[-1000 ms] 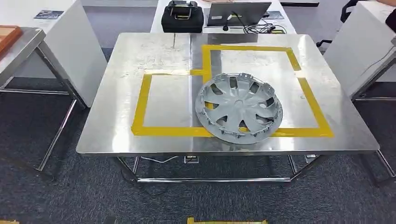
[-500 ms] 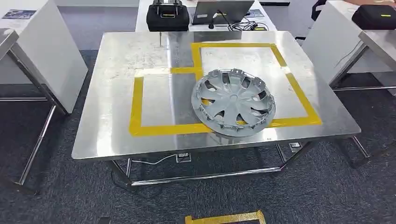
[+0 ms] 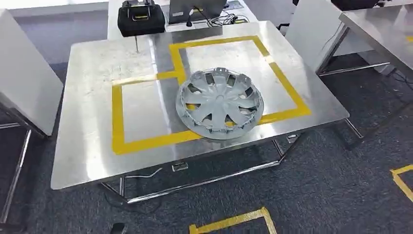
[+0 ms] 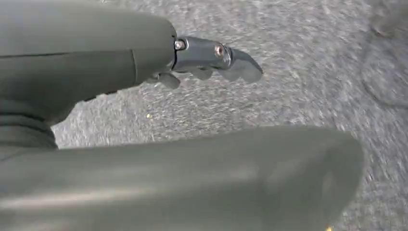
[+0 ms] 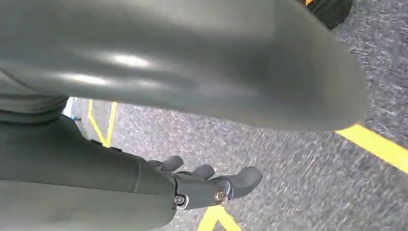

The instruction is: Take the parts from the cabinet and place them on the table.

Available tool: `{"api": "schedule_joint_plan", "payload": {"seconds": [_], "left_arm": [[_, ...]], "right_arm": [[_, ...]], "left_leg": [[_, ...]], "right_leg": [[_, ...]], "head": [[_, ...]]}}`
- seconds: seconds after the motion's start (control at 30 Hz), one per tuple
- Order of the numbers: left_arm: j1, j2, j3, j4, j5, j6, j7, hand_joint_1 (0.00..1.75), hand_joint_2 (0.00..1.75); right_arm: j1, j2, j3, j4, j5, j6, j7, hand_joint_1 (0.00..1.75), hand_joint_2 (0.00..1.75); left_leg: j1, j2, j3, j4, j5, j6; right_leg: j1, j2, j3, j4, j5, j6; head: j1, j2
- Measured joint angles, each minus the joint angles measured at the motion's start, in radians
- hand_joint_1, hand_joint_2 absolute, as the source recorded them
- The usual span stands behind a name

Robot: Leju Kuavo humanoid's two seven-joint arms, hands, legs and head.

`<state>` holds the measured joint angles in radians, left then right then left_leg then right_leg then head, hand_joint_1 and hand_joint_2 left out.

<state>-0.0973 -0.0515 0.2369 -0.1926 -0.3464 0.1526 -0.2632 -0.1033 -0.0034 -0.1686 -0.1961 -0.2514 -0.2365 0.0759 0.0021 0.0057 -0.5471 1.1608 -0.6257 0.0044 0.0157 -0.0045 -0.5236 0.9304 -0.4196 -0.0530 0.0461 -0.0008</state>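
A silver wheel cover (image 3: 221, 102) lies flat on the steel table (image 3: 83, 141), straddling the yellow tape squares (image 3: 117, 117) marked on its top. In the left wrist view my left hand (image 4: 202, 57) hangs over grey carpet, fingers (image 4: 240, 65) extended and nothing in them. My right hand (image 5: 207, 187) hangs the same way in the right wrist view, fingers apart and holding nothing, above carpet with yellow tape lines (image 5: 375, 144).
A black case (image 3: 141, 18) and a laptop (image 3: 195, 9) stand on a white table behind the steel one. A white block (image 3: 19, 73) stands at the left, another steel table (image 3: 380, 34) at the right. Yellow floor tape (image 3: 234, 222) marks the carpet.
The whole picture has shifted left and rotated, so the camera has turned to the right. The wheel cover keeps its place on the table.
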Motion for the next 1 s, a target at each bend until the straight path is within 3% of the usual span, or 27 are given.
{"api": "schedule_joint_plan", "payload": {"seconds": [0.03,0.07,0.1,0.13,0.17,0.2,0.23,0.27,0.33,0.37,0.4,0.43,0.47,0.53,0.57,0.6,0.63,0.67,0.7,0.73,0.77,0.87,0.9,0.93,0.97,1.0], "left_arm": [[0.004,0.003,0.000,0.000,0.000,0.000,0.001,0.00,0.00],[0.008,0.005,0.000,0.001,0.000,0.000,0.001,0.00,0.00],[0.010,0.006,0.000,0.001,0.000,0.000,0.002,0.00,0.00],[0.011,0.008,0.000,0.001,0.000,0.000,0.002,0.00,0.00],[0.011,0.009,0.000,0.001,0.000,0.000,0.002,0.00,0.00],[0.010,0.009,0.000,0.001,0.000,0.000,0.002,0.00,0.00],[0.011,0.006,0.000,0.003,0.000,0.000,0.005,0.00,0.00],[0.007,0.006,0.000,0.003,0.000,0.000,0.004,0.00,0.00],[0.007,0.008,0.000,0.002,0.000,0.001,0.006,0.00,0.00],[0.007,0.008,0.000,0.002,0.000,0.002,0.008,0.00,0.00],[0.005,0.009,0.000,0.002,0.000,0.002,0.008,0.00,0.00],[0.003,0.008,0.000,0.002,0.000,0.001,0.009,0.00,0.00],[0.005,0.008,0.000,0.001,0.000,0.001,0.010,0.00,0.00],[0.012,0.008,0.000,0.001,0.000,0.001,0.011,0.00,0.00],[0.013,0.009,0.000,0.002,0.001,0.001,0.012,0.00,0.00],[0.012,0.009,0.000,0.002,0.001,0.001,0.012,0.00,0.00],[0.011,0.008,0.000,0.002,0.001,0.001,0.012,0.00,0.00],[0.009,0.008,0.000,0.001,0.001,0.001,0.012,0.00,0.00],[0.009,0.008,0.000,0.001,0.002,0.001,0.012,0.00,0.00],[0.009,0.007,0.000,0.001,0.002,0.000,0.011,0.00,0.00],[0.009,0.006,0.000,0.001,0.003,0.000,0.010,0.00,0.00],[0.005,0.005,0.000,0.001,0.005,0.000,0.010,0.00,0.00],[0.002,0.003,0.000,-0.002,0.004,0.000,0.010,0.00,0.00],[-0.002,0.006,0.000,-0.001,0.004,0.000,0.009,0.00,0.00],[0.000,0.006,0.000,-0.001,0.005,0.000,0.008,0.00,0.00],[0.000,0.006,0.000,-0.001,0.006,-0.001,0.007,0.00,0.00]], "right_arm": [[-0.001,0.005,0.000,0.000,0.000,0.002,0.000,0.00,0.00],[-0.001,0.007,0.000,0.000,0.000,0.002,0.000,0.00,0.00],[0.000,0.009,0.000,0.000,-0.001,0.002,0.000,0.00,0.00],[0.002,0.009,0.000,0.001,-0.001,0.002,0.000,0.00,0.00],[0.004,0.010,0.000,0.002,-0.002,0.002,0.000,0.00,0.00],[0.005,0.010,0.000,0.002,-0.003,0.002,0.000,0.00,0.00],[0.005,0.005,-0.001,0.002,-0.003,0.002,0.000,0.00,0.00],[0.001,0.005,-0.001,0.002,-0.003,0.001,0.000,0.00,0.00],[0.004,0.008,-0.001,0.002,-0.005,0.002,-0.002,0.00,0.00],[0.006,0.008,-0.001,0.002,-0.006,0.002,-0.002,0.00,0.00],[0.009,0.006,-0.001,0.002,-0.006,0.001,-0.002,0.00,0.00],[0.010,0.006,-0.002,0.002,-0.006,0.000,-0.002,0.00,0.00],[0.008,0.005,-0.002,0.002,-0.006,0.000,-0.002,0.00,0.00],[0.004,0.006,-0.002,0.002,-0.006,0.000,-0.002,0.00,0.00],[0.004,0.008,-0.002,0.002,-0.006,0.000,-0.002,0.00,0.00],[0.005,0.008,-0.002,0.002,-0.006,0.000,-0.002,0.00,0.00],[0.006,0.008,-0.002,0.002,-0.006,0.000,-0.002,0.00,0.00],[0.008,0.007,-0.002,0.003,-0.006,0.000,-0.002,0.00,0.00],[0.009,0.007,-0.002,0.003,-0.007,0.000,-0.002,0.00,0.00],[0.007,0.006,-0.002,0.003,-0.009,0.000,-0.003,0.00,0.00],[0.004,0.005,-0.002,0.003,-0.009,0.000,-0.005,0.00,0.00],[0.005,0.003,-0.002,0.003,-0.010,-0.001,-0.006,0.00,0.00],[0.005,0.002,-0.003,0.002,-0.010,-0.002,-0.006,0.00,0.00],[0.007,0.005,-0.003,0.003,-0.010,-0.002,-0.006,0.00,0.00],[0.005,0.005,-0.003,0.003,-0.010,-0.004,-0.007,0.00,0.00],[0.005,0.005,-0.003,0.003,-0.012,-0.005,-0.008,0.00,0.00]], "left_leg": [[0.008,-0.005,-0.045,0.076,-0.020,-0.012],[0.016,-0.005,-0.075,0.118,-0.021,-0.022],[0.022,-0.005,-0.083,0.113,0.001,-0.033],[0.030,-0.005,-0.070,0.069,0.042,-0.041],[0.039,-0.009,-0.040,-0.009,0.092,-0.052],[0.054,-0.033,-0.002,-0.098,0.135,-0.068],[0.056,-0.081,0.005,-0.110,0.099,-0.080],[0.054,-0.076,0.003,-0.120,0.093,-0.048],[0.046,-0.051,0.004,-0.112,0.087,-0.021],[0.047,-0.038,0.007,-0.113,0.090,-0.011],[0.049,-0.025,0.015,-0.115,0.097,0.001],[0.047,-0.019,0.017,-0.116,0.098,0.004],[0.045,-0.007,0.017,-0.116,0.100,0.007],[0.040,0.024,0.016,-0.116,0.099,0.008],[0.037,0.040,0.016,-0.116,0.097,0.009],[0.035,0.052,0.017,-0.116,0.094,0.009],[0.033,0.063,0.019,-0.116,0.091,0.010],[0.031,0.073,0.023,-0.117,0.088,0.009],[0.029,0.085,0.029,-0.118,0.085,0.008],[0.029,0.095,0.035,-0.123,0.083,0.006],[0.021,0.103,0.040,-0.125,0.078,-0.001],[0.027,0.133,0.058,-0.145,0.076,-0.017],[0.025,0.138,0.071,-0.153,0.074,-0.026],[0.029,0.083,0.064,-0.137,0.062,-0.027],[0.028,0.034,0.041,-0.085,0.030,-0.026],[0.028,0.013,0.005,-0.016,0.000,-0.026]], "right_leg": [[-0.005,0.017,-0.001,0.001,-0.001,0.004],[-0.011,0.035,-0.001,0.004,-0.002,0.011],[-0.019,0.051,-0.002,0.009,-0.005,0.022],[-0.029,0.064,-0.004,0.018,-0.010,0.033],[-0.039,0.078,-0.008,0.033,-0.018,0.048],[-0.048,0.092,-0.017,0.056,-0.028,0.065],[-0.049,0.100,-0.033,0.076,-0.037,0.080],[-0.049,0.112,-0.065,0.103,-0.054,0.092],[-0.050,0.124,-0.065,0.087,-0.058,0.102],[-0.053,0.135,-0.066,0.086,-0.054,0.107],[-0.057,0.123,-0.067,0.096,-0.052,0.110],[-0.054,0.070,-0.078,0.124,-0.070,0.107],[-0.051,0.031,-0.111,0.194,-0.113,0.107],[-0.049,0.014,-0.187,0.346,-0.181,0.107],[-0.049,0.012,-0.216,0.400,-0.193,0.105],[-0.047,0.012,-0.218,0.403,-0.181,0.102],[-0.044,0.010,-0.200,0.362,-0.150,0.094],[-0.039,0.005,-0.167,0.291,-0.112,0.085],[-0.030,-0.013,-0.122,0.197,-0.068,0.071],[-0.013,-0.069,-0.088,0.116,-0.044,0.051],[-0.013,-0.073,-0.086,0.115,-0.047,0.055],[-0.007,-0.039,-0.088,0.105,-0.047,0.052],[-0.009,-0.021,-0.062,0.085,-0.039,0.050],[-0.018,-0.014,-0.043,0.067,-0.030,0.048],[-0.019,-0.005,-0.037,0.064,-0.027,0.043],[-0.019,0.006,-0.037,0.064,-0.026,0.039]], "head": [[-0.006,0.000],[-0.010,0.000],[-0.013,0.000],[-0.016,0.000],[-0.021,0.000],[-0.028,0.000],[-0.035,0.000],[-0.042,0.000],[-0.025,0.000],[-0.025,0.000],[-0.024,0.000],[-0.017,0.000],[0.000,0.000],[0.011,0.000],[0.014,0.000],[0.015,0.000],[0.016,0.000],[0.021,0.000],[0.025,0.000],[0.030,0.000],[0.024,0.000],[0.029,0.000],[0.028,0.000],[0.019,0.000],[0.013,0.000],[0.006,0.000]]}}
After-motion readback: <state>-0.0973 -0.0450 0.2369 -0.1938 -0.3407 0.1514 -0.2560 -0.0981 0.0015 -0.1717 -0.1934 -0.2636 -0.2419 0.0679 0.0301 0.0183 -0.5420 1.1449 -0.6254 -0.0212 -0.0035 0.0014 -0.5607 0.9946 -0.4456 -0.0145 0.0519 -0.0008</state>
